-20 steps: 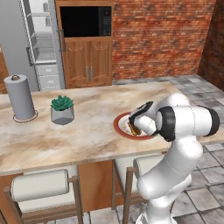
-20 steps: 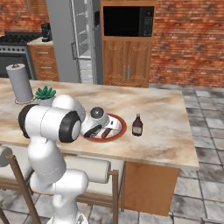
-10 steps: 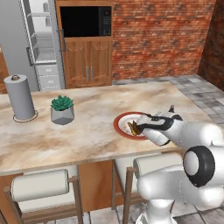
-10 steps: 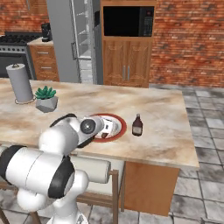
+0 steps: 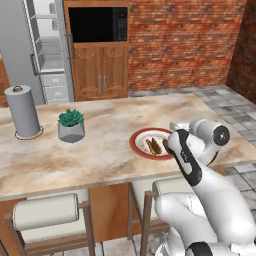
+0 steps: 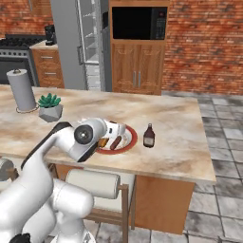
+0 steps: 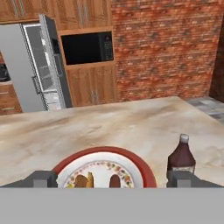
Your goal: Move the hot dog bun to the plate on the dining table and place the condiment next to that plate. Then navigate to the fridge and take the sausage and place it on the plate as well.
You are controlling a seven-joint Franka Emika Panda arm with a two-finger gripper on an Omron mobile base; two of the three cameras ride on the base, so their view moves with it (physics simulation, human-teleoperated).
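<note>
Fingertips (image 7: 42,178) of my gripper (image 7: 113,180) stand wide apart at the bottom of the hand view, jaws open and holding nothing, with the plate (image 7: 144,173) showing between them. On that plate I see the hot dog bun (image 7: 83,180) to the left and the sausage (image 7: 114,180) just beside it to the right (both cut off by the lower edge of this view). From the right base view the sausage (image 6: 115,143) lies on the plate (image 6: 130,140) next to the arm's wrist, and the bun (image 6: 102,142) peeks out behind the white housing. From the left base view both pieces sit side by side on the plate (image 5: 138,139), bun (image 5: 150,146) and sausage (image 5: 157,145) close together.

Just right of the plate stands the condiment (image 7: 181,156), upright on the dining table (image 7: 131,122), near the rim but apart from it; the right base view shows it (image 6: 149,136) the same way.

Further along the table I see a potted plant (image 5: 70,125) and a paper towel roll (image 5: 22,112). Beyond the table stands the fridge (image 7: 30,70), its door open.
</note>
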